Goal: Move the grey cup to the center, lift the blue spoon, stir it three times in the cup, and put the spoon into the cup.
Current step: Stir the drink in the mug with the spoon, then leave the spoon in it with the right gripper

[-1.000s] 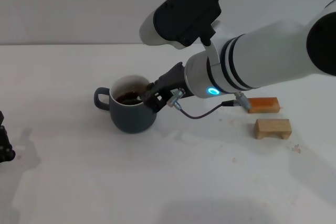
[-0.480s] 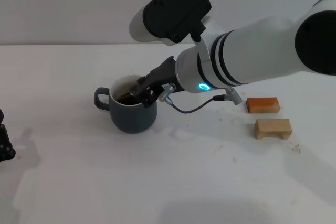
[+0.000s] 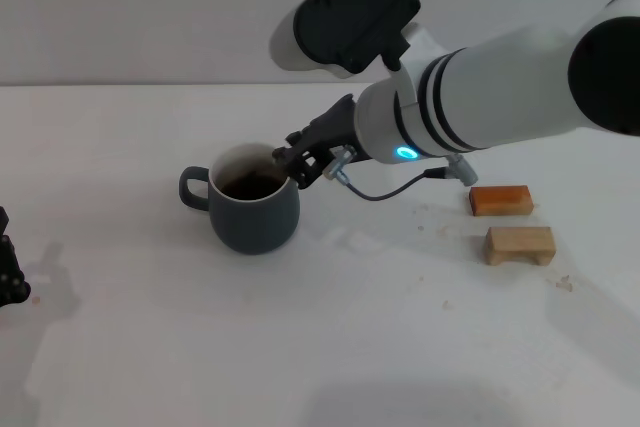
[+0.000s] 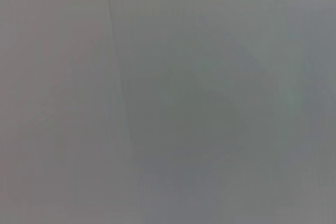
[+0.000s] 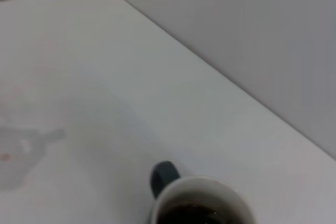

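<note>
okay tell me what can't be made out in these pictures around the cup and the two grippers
- Spoon: seen in no view; the right gripper covers the cup rim in the head view.
- Right gripper: whether it holds anything, too small and dark to tell.
- Cup in the right wrist view: lower part cut off by the edge.
- Left gripper: cut off at the head view's left edge; left wrist view is blank grey.

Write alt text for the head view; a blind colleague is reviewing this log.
The right gripper hovers at the right rim of a grey cup holding dark liquid, handle pointing left, on a white table. Two wooden blocks lie to the right, and the left gripper sits at the left edge.
</note>
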{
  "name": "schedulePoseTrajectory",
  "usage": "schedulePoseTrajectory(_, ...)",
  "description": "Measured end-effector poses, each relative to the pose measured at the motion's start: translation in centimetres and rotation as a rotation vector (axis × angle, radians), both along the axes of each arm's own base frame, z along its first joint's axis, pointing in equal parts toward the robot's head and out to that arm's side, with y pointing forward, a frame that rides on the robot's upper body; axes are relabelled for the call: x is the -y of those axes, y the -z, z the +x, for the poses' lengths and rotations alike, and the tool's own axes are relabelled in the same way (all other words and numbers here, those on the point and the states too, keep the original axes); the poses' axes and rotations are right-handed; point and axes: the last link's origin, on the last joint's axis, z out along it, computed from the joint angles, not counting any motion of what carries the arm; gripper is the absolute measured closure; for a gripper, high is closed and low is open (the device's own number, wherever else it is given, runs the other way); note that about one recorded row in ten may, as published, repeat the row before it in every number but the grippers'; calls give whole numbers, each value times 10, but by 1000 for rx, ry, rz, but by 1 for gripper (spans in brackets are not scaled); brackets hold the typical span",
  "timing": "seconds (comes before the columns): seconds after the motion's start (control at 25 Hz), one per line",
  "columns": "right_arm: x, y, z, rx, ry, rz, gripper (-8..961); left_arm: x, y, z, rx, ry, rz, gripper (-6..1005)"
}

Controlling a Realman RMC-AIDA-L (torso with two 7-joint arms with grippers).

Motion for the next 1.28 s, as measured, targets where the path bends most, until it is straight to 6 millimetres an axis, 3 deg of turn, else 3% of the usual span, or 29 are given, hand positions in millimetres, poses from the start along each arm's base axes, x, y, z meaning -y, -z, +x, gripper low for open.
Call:
schedulePoseTrajectory(0.28, 0, -4, 7, 18, 6, 16, 793, 1, 1, 0, 2, -3, -2, 1001)
schedulePoseTrajectory(0.76, 25, 0, 0, 3, -8, -53, 792, 2, 1, -1, 2, -6, -2, 1001)
schedulePoseTrajectory(1.28, 6, 6, -8, -36, -37, -2, 793, 3, -1, 1, 4, 8, 11, 1001)
